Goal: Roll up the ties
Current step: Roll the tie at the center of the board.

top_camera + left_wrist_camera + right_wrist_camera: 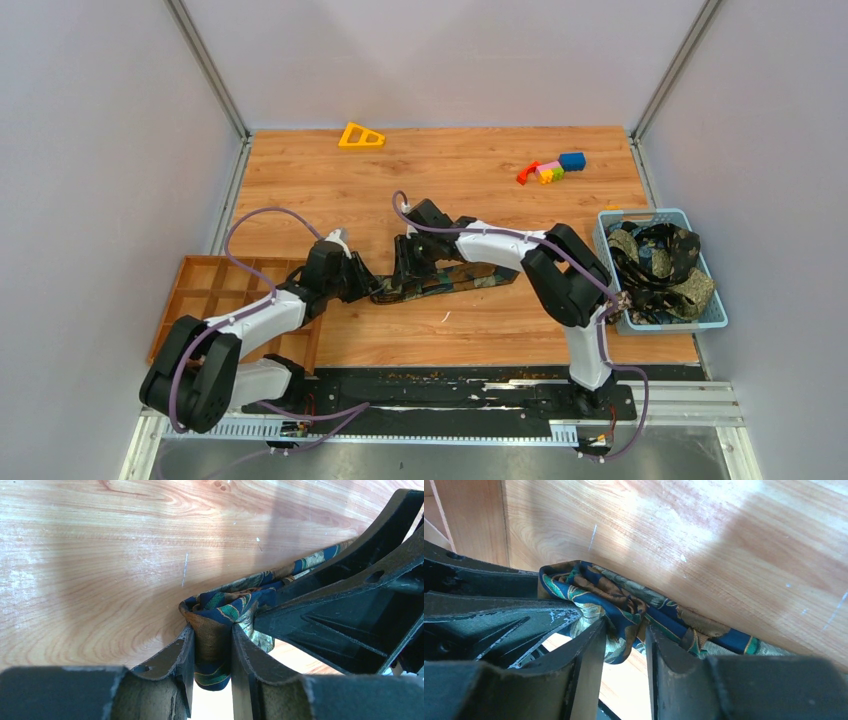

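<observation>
One tie (470, 279), dark with teal, blue and gold patterning, lies flat across the middle of the wooden table. Its left end is bunched into a small fold (225, 607). My left gripper (211, 630) is shut on that fold, and fabric fills the gap between its fingers. In the top view the left gripper (368, 285) sits at the tie's left tip. My right gripper (405, 275) is just to its right, tip to tip with it. Its jaws (624, 625) stand slightly apart around loose tie fabric (624, 597), with light showing beside the cloth. More ties (655, 260) are heaped in a basket.
The light blue basket (660, 215) stands at the table's right edge. A wooden compartment tray (215, 285) lies at the left, under the left arm. A yellow triangular toy (360, 136) and colourful toy blocks (550, 168) rest near the back edge.
</observation>
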Tool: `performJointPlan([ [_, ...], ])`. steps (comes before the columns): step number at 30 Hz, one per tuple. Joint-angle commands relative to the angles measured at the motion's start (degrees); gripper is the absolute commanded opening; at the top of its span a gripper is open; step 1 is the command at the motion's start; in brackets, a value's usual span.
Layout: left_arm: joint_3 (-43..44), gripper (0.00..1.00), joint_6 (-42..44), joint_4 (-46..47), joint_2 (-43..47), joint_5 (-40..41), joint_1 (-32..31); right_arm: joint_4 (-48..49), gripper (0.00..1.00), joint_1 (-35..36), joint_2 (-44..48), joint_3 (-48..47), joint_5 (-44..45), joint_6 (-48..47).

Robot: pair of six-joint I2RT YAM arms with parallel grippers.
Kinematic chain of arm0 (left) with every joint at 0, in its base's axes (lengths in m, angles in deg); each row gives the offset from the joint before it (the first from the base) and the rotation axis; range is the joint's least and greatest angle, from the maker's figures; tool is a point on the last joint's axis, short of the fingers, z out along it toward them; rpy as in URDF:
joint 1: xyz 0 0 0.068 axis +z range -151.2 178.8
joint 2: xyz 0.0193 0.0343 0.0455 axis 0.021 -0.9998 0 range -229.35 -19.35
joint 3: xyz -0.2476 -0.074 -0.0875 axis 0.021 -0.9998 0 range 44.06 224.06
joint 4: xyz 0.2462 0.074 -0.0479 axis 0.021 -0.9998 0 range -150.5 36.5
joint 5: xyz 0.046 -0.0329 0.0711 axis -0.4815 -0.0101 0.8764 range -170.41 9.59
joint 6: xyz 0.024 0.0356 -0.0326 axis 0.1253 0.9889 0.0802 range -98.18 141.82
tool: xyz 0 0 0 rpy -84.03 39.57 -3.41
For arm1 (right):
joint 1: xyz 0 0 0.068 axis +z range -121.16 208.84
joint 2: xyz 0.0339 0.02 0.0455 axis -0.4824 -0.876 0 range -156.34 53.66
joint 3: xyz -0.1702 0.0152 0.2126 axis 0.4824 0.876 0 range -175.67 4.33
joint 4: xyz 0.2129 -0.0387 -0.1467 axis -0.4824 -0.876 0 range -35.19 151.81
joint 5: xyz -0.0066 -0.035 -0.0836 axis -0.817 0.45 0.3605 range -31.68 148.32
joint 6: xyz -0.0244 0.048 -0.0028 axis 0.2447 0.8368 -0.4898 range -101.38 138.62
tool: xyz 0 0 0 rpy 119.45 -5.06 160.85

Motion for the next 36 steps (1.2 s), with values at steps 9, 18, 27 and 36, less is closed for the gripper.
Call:
performJointPlan([
  [9,5.46,0.22,5.11,-16.57,4.45,6.7,-0.37,-5.03,0.32,-0.03,7.4,-3.58,2.42,-4.78],
  [18,9.35,0.22,5.83,-22.21,5.13,9.65,-1.74,-1.51,0.21,1.78,4.78,-3.74,-0.2,-3.4],
  [27,12.65,0.22,5.52,-25.39,4.71,12.83,-4.22,0.77,0.15,2.29,0.23,-4.72,-1.75,-2.67],
  [36,16.97,0.21,4.8,-28.07,2.89,15.82,-7.98,2.31,0.11,2.36,-1.15,-3.33,-2.65,-2.45],
])
